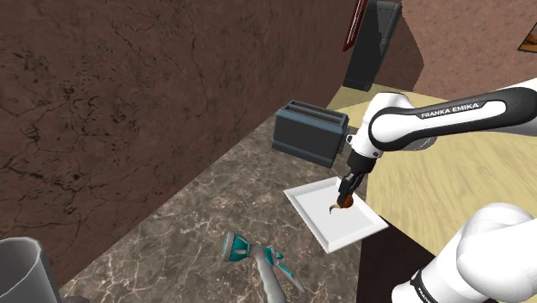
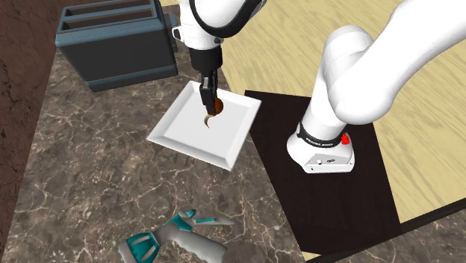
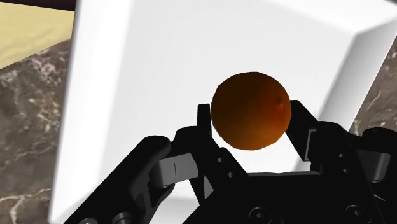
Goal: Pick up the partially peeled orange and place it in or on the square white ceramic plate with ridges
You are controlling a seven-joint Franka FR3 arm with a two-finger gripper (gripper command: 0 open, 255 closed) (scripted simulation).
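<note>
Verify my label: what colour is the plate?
The plate is plain white, clearest in the wrist view.

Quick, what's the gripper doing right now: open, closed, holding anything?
Gripper: closed on the orange, over the white square plate.

There is one orange [image 3: 251, 109]. It sits right between the jaws, and they press on it from both sides. There is one gripper [image 3: 251, 119] with two black fingers [image 3: 203, 121]. There is one white arm [image 1: 430, 120]. Just under the jaws is one square white plate [image 1: 314, 207]. Near the jaws stands one dark toaster [image 1: 308, 133] with two slots [image 2: 104, 24]. Far from the jaws are one teal and grey tool [image 1: 251, 253] and one grey pot [image 1: 21, 271].
</note>
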